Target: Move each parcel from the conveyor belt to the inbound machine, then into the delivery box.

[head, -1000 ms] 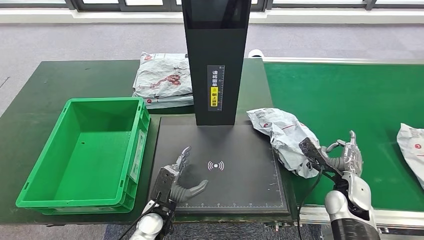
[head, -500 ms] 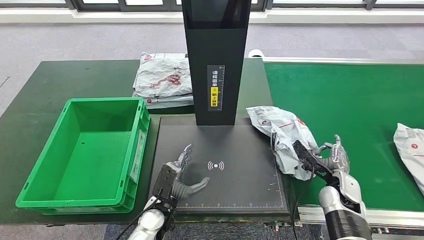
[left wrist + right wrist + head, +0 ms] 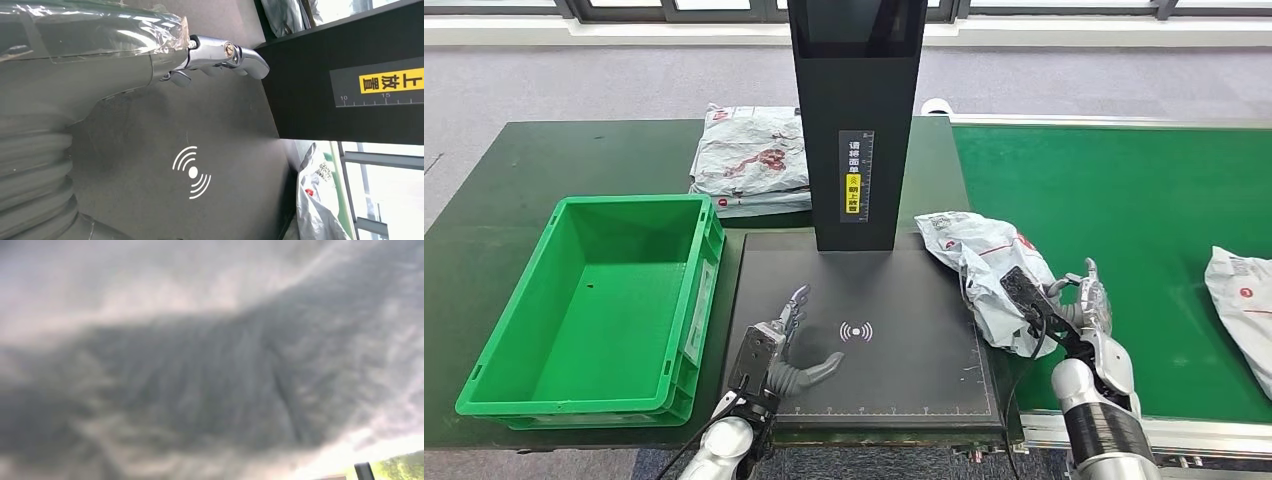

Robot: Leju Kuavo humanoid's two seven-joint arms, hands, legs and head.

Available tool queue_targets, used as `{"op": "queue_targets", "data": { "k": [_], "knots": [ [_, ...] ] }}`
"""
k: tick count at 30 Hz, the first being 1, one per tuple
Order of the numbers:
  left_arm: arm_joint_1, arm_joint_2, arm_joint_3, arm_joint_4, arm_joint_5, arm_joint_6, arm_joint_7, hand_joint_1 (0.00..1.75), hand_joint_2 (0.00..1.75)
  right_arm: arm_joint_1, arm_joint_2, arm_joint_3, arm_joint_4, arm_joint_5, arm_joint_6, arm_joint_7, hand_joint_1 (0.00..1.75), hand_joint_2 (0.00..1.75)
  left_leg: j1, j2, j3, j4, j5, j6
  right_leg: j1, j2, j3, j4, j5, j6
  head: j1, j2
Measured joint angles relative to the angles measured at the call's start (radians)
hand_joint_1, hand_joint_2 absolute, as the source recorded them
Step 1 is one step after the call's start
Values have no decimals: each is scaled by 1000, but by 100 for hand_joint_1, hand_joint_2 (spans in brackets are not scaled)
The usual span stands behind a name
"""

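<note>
From the head view, we see our right hand (image 3: 1064, 312) open against the crumpled grey parcel (image 3: 986, 272), which straddles the edge between the conveyor belt (image 3: 1114, 190) and the black inbound machine (image 3: 864, 330); we judge the first transfer underway, not finished. Our left hand (image 3: 782, 350) hovers over the machine's plate with fingers apart, holding nothing. The green delivery box (image 3: 584, 310) on the desk (image 3: 484, 190) holds no parcel, so that step remains. Another parcel (image 3: 1242, 300) waits on the belt; a bagged bundle (image 3: 752, 158) lies behind the box.

At the left wrist, spread fingertips (image 3: 225, 50) hang above the scan symbol (image 3: 192, 172).

At the right wrist, blurred grey wrapping (image 3: 200, 380) presses against the lens.
</note>
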Motion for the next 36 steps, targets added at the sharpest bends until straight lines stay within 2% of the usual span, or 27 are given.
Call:
{"op": "queue_targets", "data": {
  "k": [2,6,16,20,36],
  "knots": [
    [0,0,0,0,1,0,-1,0,175,3,0,0,0,-12,-9,-3,0,175,0,0,0,0,0,0,0,0,0,0,0,0,0,0],
    [0,0,0,2,4,1,-4,0,175,7,0,0,-1,-38,-34,-24,0,0,0,0,0,0,0,0,0,0,0,0,0,0,0,0],
    [-10,0,0,18,19,8,-15,0,175,-6,0,0,-1,-64,-66,-38,0,0,0,0,0,0,0,0,0,0,0,0,0,0,0,0],
    [-11,0,0,21,19,8,-15,0,175,-7,0,0,-1,-65,-67,-38,0,175,0,0,0,0,0,0,0,0,0,0,0,0,0,0],
    [-10,0,0,26,22,14,-15,0,175,-6,3,0,-1,-76,-79,-33,0,175,0,0,0,0,0,0,0,0,0,0,0,0,0,0]
  ]
}}
